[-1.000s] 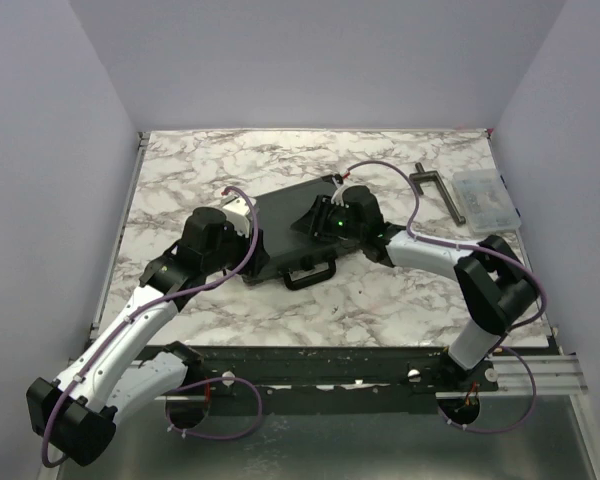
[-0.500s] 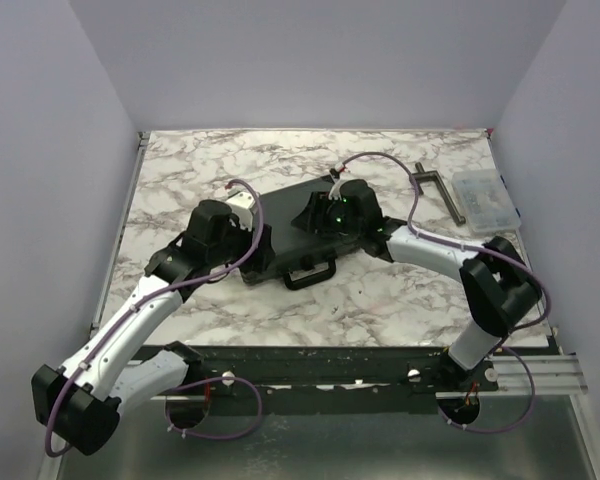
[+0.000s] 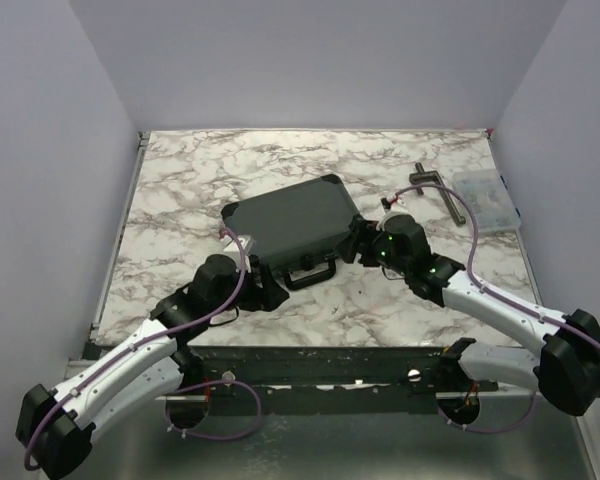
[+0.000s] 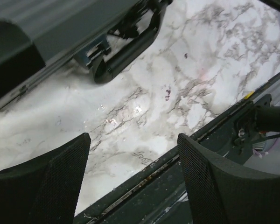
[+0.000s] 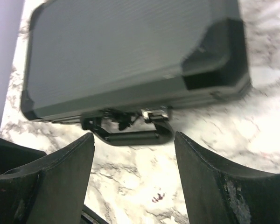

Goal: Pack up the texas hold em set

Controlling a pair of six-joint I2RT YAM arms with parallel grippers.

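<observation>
One black hard case (image 3: 292, 222) lies flat and closed near the middle of the marble table (image 3: 180, 180), with its one handle (image 3: 312, 271) toward the arms. What it holds inside is hidden. The left gripper (image 3: 268, 294) and the right gripper (image 3: 357, 245) stand wide apart, one on each side of the handle, both empty. At the far right lie one T-shaped metal tool (image 3: 442, 192) and one clear compartment box (image 3: 485, 198), its contents too small to tell.
</observation>
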